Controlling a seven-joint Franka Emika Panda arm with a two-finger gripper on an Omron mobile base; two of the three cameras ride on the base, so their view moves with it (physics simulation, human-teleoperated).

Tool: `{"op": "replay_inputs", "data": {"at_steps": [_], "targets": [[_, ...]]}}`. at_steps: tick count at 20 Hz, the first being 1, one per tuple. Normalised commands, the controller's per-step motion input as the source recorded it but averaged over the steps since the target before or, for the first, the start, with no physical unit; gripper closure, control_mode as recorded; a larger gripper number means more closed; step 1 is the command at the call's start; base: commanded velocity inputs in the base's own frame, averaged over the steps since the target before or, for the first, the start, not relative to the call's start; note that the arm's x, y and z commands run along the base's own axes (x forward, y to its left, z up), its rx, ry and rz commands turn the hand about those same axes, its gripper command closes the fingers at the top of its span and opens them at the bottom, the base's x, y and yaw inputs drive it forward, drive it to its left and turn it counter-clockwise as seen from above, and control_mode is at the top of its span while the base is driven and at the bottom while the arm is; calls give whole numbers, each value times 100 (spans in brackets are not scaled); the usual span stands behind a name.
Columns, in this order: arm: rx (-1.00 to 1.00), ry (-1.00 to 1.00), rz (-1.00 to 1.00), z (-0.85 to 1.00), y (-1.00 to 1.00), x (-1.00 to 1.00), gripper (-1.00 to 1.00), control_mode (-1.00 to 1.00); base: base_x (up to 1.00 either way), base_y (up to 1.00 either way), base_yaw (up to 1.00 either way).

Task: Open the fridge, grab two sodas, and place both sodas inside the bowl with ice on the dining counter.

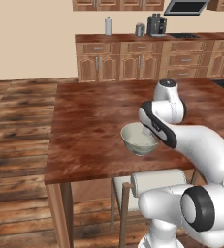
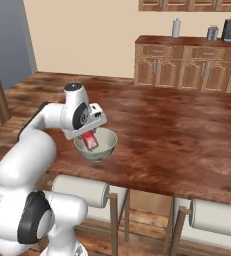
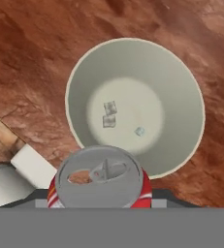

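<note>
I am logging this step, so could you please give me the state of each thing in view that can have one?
Small red can with a silver top: tilted, open, held over the bowl's near rim.
Round pale grey-green bowl: upright on the reddish-brown wooden dining counter, a few ice cubes inside, no soda in it.
Gripper: shut on the can.

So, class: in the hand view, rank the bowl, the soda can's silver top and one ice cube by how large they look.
1. bowl, largest.
2. soda can top, though nearness to the camera inflates it.
3. ice cube, smallest.
</note>
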Motion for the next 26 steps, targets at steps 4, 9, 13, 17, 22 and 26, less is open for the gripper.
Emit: {"op": "replay_inputs", "data": {"at_steps": [4, 9, 13, 17, 22, 26], "targets": [[0, 8, 1, -25, 0, 12, 100, -100, 0, 0, 0], [0, 7, 1, -25, 0, 9, 100, -100, 0, 0, 0], [0, 6, 1, -22, 0, 7, 100, -100, 0, 0, 0], [0, 5, 1, -14, 0, 5, 100, -100, 0, 0, 0], [0, 5, 3, -4, 0, 4, 100, -100, 0, 0, 0], [0, 1, 4, 0, 0, 10, 100, -100, 0, 0, 0]]}}
